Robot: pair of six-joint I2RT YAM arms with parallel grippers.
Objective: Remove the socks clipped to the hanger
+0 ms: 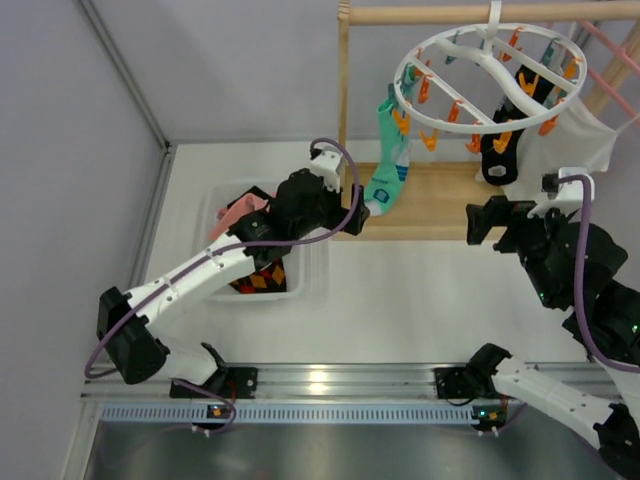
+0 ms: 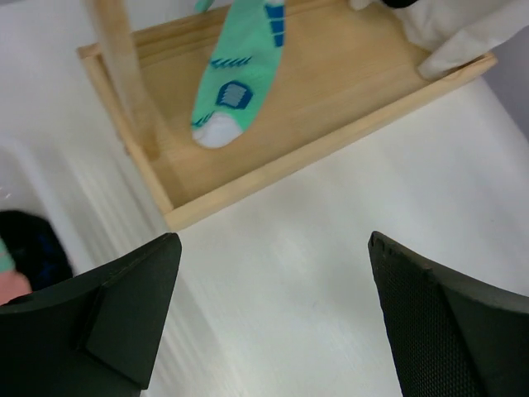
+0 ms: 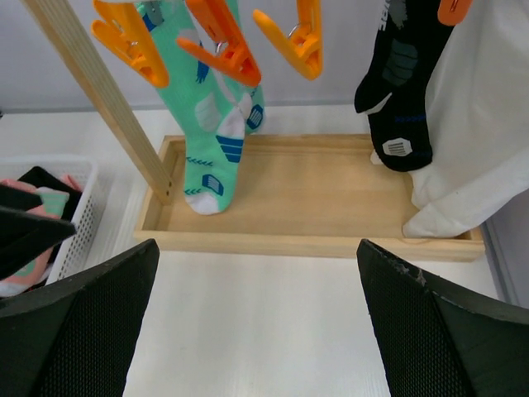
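Observation:
The white ring hanger (image 1: 404,88) hangs from the wooden rail at the top right, with orange and teal pegs (image 3: 223,45). A mint-teal sock (image 1: 388,160) (image 2: 235,74) (image 3: 211,124) hangs clipped at its left side. A black sock with white marks (image 1: 497,155) (image 3: 401,74) hangs clipped near the middle. My left gripper (image 1: 358,220) (image 2: 273,244) is open and empty, just below and left of the teal sock's toe. My right gripper (image 1: 480,220) (image 3: 256,246) is open and empty, below the black sock, in front of the stand's base.
A white basket (image 1: 215,195) at the left holds a pink sock (image 1: 245,210) and a black sock with red-orange diamonds (image 1: 262,280). The wooden stand has a tray base (image 1: 430,200) and an upright post (image 1: 345,100). A large white cloth (image 1: 585,140) and a pink hanger (image 1: 615,60) hang at the right.

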